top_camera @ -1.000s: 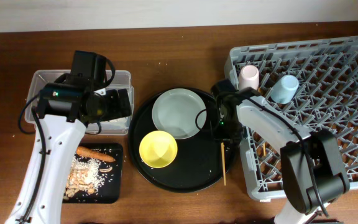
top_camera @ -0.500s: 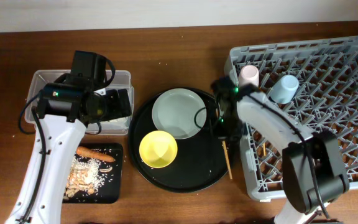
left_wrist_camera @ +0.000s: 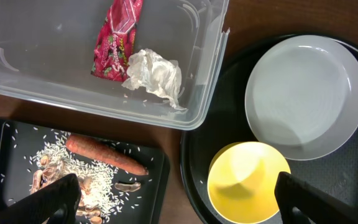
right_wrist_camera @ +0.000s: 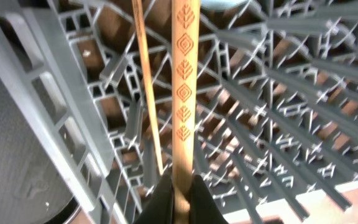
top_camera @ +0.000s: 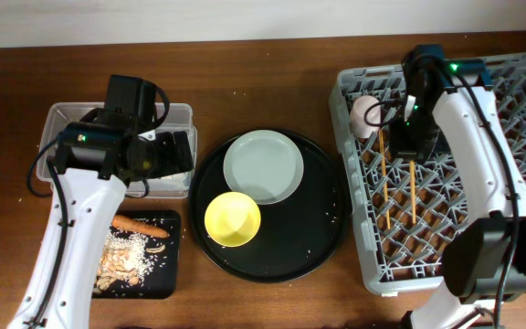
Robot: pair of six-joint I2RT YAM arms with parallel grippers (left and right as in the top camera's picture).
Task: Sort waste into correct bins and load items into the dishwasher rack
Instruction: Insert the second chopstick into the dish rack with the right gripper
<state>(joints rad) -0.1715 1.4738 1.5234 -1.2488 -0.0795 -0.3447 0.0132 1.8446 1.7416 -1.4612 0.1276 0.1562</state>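
Note:
My right gripper [top_camera: 414,153] [right_wrist_camera: 179,202] is shut on a patterned wooden chopstick [right_wrist_camera: 184,93] and holds it over the grey dishwasher rack [top_camera: 519,196]. The second chopstick [top_camera: 383,187] [right_wrist_camera: 146,87] lies in the rack just left of it. The pink cup [top_camera: 364,114] stands in the rack; my right arm hides the blue cup. The grey plate [top_camera: 263,166] and yellow bowl [top_camera: 233,219] sit on the round black tray. My left gripper [left_wrist_camera: 188,202] is open and empty above the clear tub [top_camera: 62,119], which holds the red wrapper [left_wrist_camera: 118,38] and white tissue [left_wrist_camera: 155,73].
The small black rectangular tray [top_camera: 167,274] at the front left holds the carrot stick [top_camera: 140,225] [left_wrist_camera: 104,154] and beige scraps with rice [left_wrist_camera: 61,174]. The large round black tray [top_camera: 290,247] lies between the bins and the rack.
My right gripper has carried the chopstick from the round black tray's right edge up and right to over the rack, beside the other chopstick. The left arm has not moved.

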